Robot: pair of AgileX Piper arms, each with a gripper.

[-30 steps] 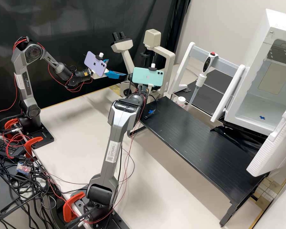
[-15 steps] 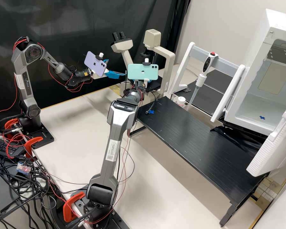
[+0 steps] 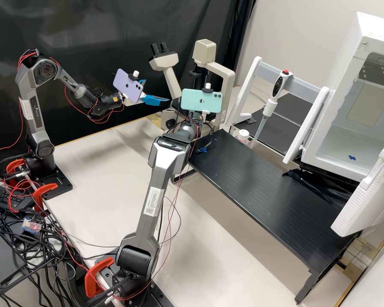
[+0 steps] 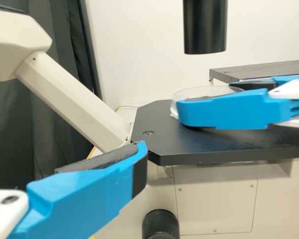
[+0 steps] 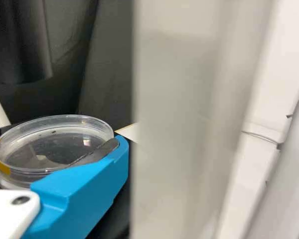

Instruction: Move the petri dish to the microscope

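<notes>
At the microscope (image 3: 224, 81), my right gripper (image 3: 195, 118) is mostly hidden behind its phone in the high view. The left wrist view has this right gripper shut on the clear petri dish (image 4: 182, 93), over the black stage (image 4: 159, 119) and below the dark cylinder; whether dish and stage touch, I cannot tell. From the right wrist, the dish (image 5: 55, 144) lies level between the fingers of the right gripper (image 5: 57, 149). Left of the microscope, my left gripper (image 3: 151, 91) stands open and holds nothing; one of its blue fingers (image 4: 89, 189) is before the stage in the left wrist view.
A beige microscope pillar (image 5: 189, 124) stands close beside the right gripper. Right of the microscope, the high view has the black raised bench (image 3: 260, 192), a pipette (image 3: 277, 89) on a white stand, a small white bottle (image 3: 243, 135) and the open white chamber (image 3: 341, 140).
The right gripper's phone first shifted left and up in the high view, then back right and slightly down, ending a little right of its first place. The left arm has stayed still.
</notes>
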